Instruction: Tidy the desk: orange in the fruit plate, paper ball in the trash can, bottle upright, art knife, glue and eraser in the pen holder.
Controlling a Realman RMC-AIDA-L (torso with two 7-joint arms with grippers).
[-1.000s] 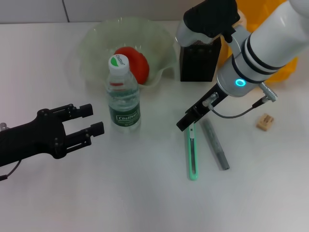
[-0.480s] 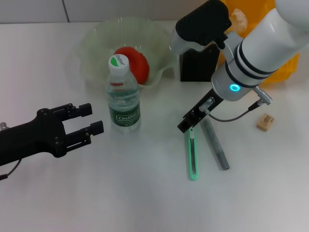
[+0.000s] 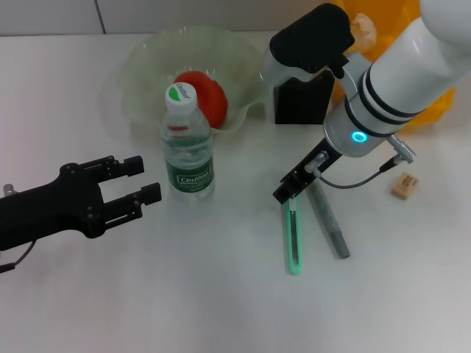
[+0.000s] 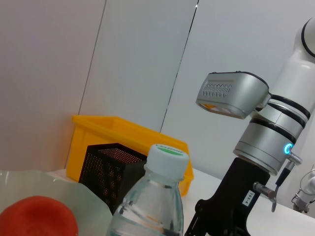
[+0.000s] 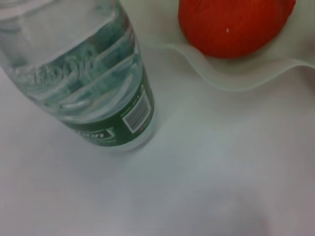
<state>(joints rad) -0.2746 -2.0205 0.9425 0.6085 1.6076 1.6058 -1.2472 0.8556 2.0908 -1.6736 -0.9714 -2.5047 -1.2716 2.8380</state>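
The bottle (image 3: 188,151) (image 4: 160,201) (image 5: 93,83) stands upright beside the fruit plate (image 3: 140,62) (image 5: 246,73), which holds the orange (image 3: 204,95) (image 5: 231,24). My left gripper (image 3: 143,181) hovers open just left of the bottle with nothing between its fingers. My right gripper (image 3: 289,193) hangs over the top end of the green art knife (image 3: 294,235). The grey glue (image 3: 329,219) lies alongside the knife. The eraser (image 3: 404,184) rests at the right. The black pen holder (image 3: 302,99) (image 4: 110,164) stands behind my right arm. I see no paper ball for certain.
A yellow trash can (image 3: 434,110) (image 4: 118,132) sits at the back right, partly hidden by my right arm. A pale crumpled lump (image 3: 359,28) shows at its near corner. White tabletop (image 3: 221,309) stretches across the front.
My right gripper has edged slightly lower over the art knife's top end, and its arm has shifted left. My left gripper has barely moved.
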